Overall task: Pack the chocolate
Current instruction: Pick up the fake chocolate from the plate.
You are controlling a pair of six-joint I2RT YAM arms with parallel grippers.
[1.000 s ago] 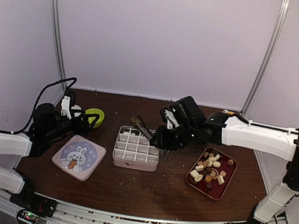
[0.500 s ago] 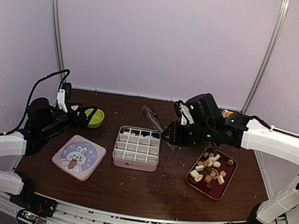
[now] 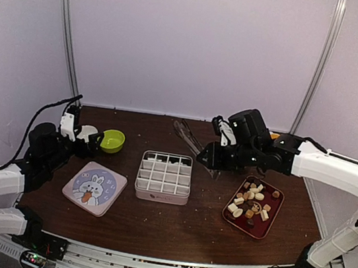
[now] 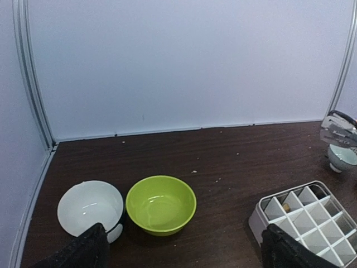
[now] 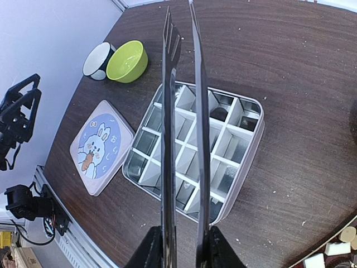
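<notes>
The chocolate (image 3: 251, 201) lies in a red tray (image 3: 272, 219) on the right side of the bench. The right hand (image 5: 184, 248) is clenched on black tongs (image 5: 199, 139), held above the divided box (image 3: 161, 195). The left hand (image 4: 184, 255) is released, at the left, near a green bowl (image 4: 160, 204) and a white bowl (image 4: 89, 206).

Lit softly, evenly from above; faint shadow beneath the pale gridded metal tin (image 3: 163, 176). Left of the tin, glare inside the lime-green plastic bowl (image 4: 160, 204), blur on the dark left fingers (image 4: 83, 248). Over the tin, thin highlights along the dark metal tongs (image 5: 168, 139).
</notes>
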